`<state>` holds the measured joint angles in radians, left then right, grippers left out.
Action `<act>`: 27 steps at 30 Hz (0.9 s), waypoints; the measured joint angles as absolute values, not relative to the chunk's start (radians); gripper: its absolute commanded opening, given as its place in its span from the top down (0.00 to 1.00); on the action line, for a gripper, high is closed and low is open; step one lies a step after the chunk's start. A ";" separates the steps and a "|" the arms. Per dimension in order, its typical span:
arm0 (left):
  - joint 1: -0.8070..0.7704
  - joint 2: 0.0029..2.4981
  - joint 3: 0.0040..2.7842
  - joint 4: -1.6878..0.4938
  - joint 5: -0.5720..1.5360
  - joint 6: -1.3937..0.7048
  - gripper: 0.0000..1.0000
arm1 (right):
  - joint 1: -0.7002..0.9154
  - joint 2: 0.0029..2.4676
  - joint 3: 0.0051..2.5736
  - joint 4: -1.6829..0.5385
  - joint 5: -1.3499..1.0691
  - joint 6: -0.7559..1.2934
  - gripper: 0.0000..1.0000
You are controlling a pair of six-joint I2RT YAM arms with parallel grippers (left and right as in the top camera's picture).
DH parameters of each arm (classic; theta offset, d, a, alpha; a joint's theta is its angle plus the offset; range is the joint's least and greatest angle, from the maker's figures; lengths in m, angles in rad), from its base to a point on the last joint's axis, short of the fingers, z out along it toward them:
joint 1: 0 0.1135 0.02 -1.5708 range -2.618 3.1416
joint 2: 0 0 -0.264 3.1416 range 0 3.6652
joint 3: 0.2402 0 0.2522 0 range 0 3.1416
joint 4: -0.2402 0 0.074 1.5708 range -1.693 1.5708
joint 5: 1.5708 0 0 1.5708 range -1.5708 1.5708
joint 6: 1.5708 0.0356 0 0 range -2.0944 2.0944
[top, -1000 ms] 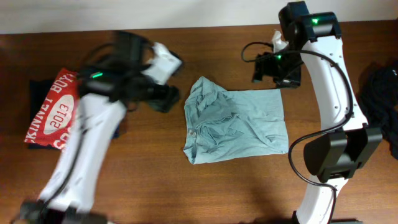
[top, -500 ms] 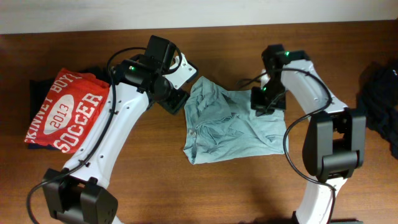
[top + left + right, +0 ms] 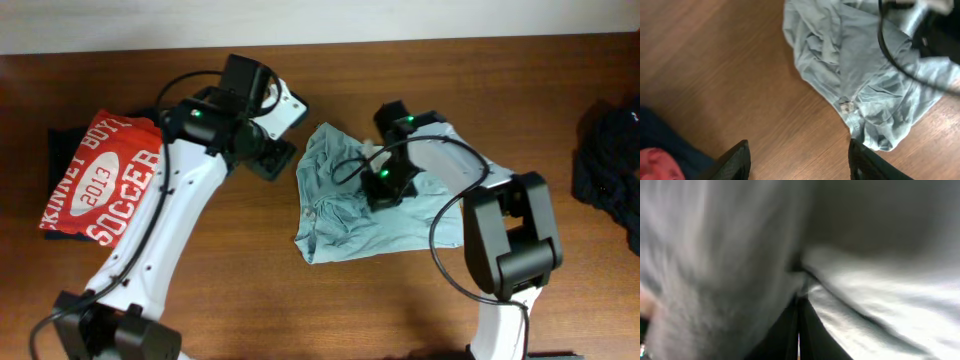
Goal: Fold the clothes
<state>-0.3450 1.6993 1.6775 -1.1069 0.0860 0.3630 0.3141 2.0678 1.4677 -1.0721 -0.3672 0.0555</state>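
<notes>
The pale grey-blue shorts lie crumpled in the middle of the wooden table, their waistband end toward the left. My right gripper (image 3: 385, 185) is low over the shorts' middle and shut, holding nothing. In the right wrist view the shorts' fabric (image 3: 880, 290) fills the picture around the closed right gripper (image 3: 799, 325). My left gripper (image 3: 268, 160) hovers open over bare wood just left of the shorts. In the left wrist view the shorts lie ahead and to the right of the open left gripper (image 3: 797, 165), which holds nothing.
A red t-shirt with white lettering (image 3: 100, 180) lies on a dark navy garment (image 3: 65, 140) at the far left. A black garment (image 3: 610, 160) sits at the table's right edge. The right arm and its cable (image 3: 935, 30) cross the shorts' top.
The right gripper closed above the shorts and has come down and slightly left to their middle. The left arm stayed by the shorts' left side and narrowed its jaws slightly.
</notes>
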 measured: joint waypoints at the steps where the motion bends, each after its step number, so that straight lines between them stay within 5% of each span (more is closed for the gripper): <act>1: -0.337 1.692 1.678 -1.107 0.085 0.363 0.37 | 0.329 2.068 1.468 -1.093 -0.379 0.049 0.96; 10: -0.307 1.650 1.678 -1.107 0.077 0.359 0.32 | 0.362 1.979 1.455 -1.084 -0.376 0.033 0.94; 16: -0.307 1.649 1.678 -1.107 0.077 0.359 0.31 | 0.310 1.846 1.456 -1.039 -0.334 0.176 0.39; 27: -0.307 1.649 1.678 -1.107 0.068 0.359 0.28 | 0.291 1.912 1.456 -0.989 -0.319 0.316 0.41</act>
<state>-0.3069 1.6493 1.6775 -1.1069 0.0681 0.3592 0.2909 1.9121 1.4563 -0.9886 -0.3187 0.3161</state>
